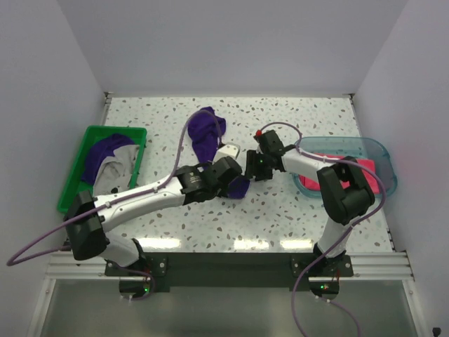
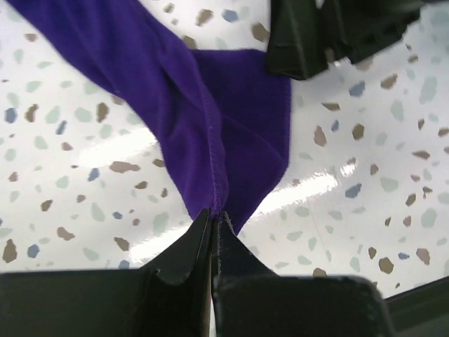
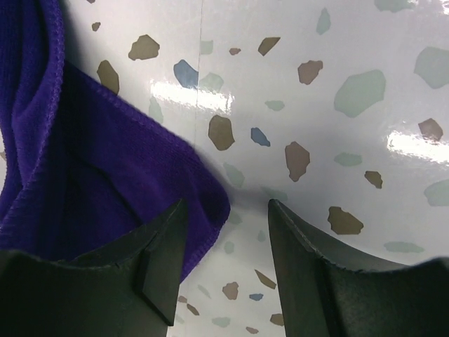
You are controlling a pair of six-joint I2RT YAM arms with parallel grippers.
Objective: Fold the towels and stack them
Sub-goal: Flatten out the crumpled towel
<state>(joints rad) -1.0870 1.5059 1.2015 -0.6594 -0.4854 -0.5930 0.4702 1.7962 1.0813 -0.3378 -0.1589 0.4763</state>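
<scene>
Left claw [image 2: 212, 214]: clamped on the hem of the purple towel [image 2: 210, 112], which spreads ahead of its tips over the desk [image 2: 70, 175].
Right claw [image 3: 226, 205]: jaws apart, the same towel's corner lying between them, beside one finger.
Pink towel [image 1: 312, 184]: behind the right claw, in the teal tray [image 1: 382, 151].

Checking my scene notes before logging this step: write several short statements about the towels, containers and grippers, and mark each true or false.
1. The left gripper is shut on the purple towel. True.
2. The right gripper is clamped on that towel too. False: its jaws stand open by the towel's corner.
3. The pink towel lies in the green bin. False: it lies in the teal tray.
4. The green bin holds a grey-white towel. True.
</scene>
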